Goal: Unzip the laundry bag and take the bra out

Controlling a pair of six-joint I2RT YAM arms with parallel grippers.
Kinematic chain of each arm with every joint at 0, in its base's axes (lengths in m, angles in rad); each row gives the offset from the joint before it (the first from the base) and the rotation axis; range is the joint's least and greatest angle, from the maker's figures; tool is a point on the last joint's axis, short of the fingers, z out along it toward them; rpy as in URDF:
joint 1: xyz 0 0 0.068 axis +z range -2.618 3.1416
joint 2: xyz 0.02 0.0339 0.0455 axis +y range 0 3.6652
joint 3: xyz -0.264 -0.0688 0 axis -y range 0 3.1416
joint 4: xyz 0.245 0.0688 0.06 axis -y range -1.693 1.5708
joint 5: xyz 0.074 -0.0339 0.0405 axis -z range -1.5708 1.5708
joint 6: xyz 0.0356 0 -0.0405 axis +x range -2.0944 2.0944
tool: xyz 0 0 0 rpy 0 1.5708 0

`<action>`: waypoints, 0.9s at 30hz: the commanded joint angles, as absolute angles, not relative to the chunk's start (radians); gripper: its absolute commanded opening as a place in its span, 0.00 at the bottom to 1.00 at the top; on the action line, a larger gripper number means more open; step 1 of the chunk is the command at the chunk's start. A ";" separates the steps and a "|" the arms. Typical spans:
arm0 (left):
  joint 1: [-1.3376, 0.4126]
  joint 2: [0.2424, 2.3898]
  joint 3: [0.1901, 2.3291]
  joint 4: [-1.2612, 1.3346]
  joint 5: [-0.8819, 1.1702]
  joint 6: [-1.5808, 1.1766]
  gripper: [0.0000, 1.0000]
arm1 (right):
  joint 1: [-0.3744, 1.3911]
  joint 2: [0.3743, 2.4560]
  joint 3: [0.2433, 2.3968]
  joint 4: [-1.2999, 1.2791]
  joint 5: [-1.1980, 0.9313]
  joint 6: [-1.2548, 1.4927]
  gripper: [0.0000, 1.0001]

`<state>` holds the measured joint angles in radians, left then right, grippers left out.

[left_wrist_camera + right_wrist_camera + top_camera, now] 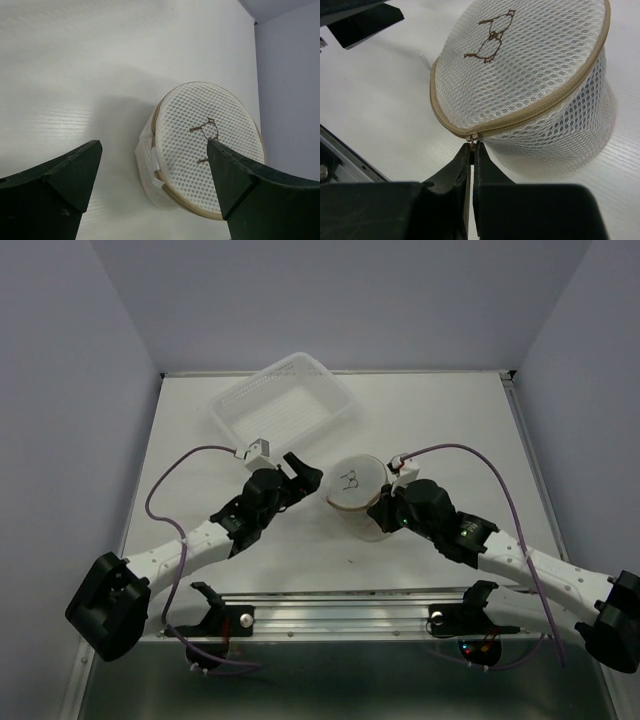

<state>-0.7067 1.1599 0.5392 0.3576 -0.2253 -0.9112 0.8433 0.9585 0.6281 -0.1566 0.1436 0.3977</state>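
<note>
My right gripper [471,146] pinches the zipper pull [471,135] at the laundry bag [520,75] rim. The zip looks fully shut and no bra is visible. My left gripper [152,145] is spread wide beside the bag.

Both dark fingers [65,185] stand spread wide, low in the frame. Beyond them the laundry bag [187,165] rests on the white tabletop [75,75], its mesh face tilted up. It has a tan rim, a brown bra outline [207,132] and a small white tab [157,169] on its side. The right-hand finger overlaps the bag's face.
</note>
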 commanded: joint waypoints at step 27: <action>-0.914 1.311 0.612 0.480 -0.311 -1.151 0.71 | 0.873 1.092 0.600 0.058 0.136 0.494 0.01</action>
<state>-0.9127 1.2945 0.5415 0.4114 -0.2958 -1.1736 0.8635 1.1042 0.6048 -0.0063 0.1310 0.4801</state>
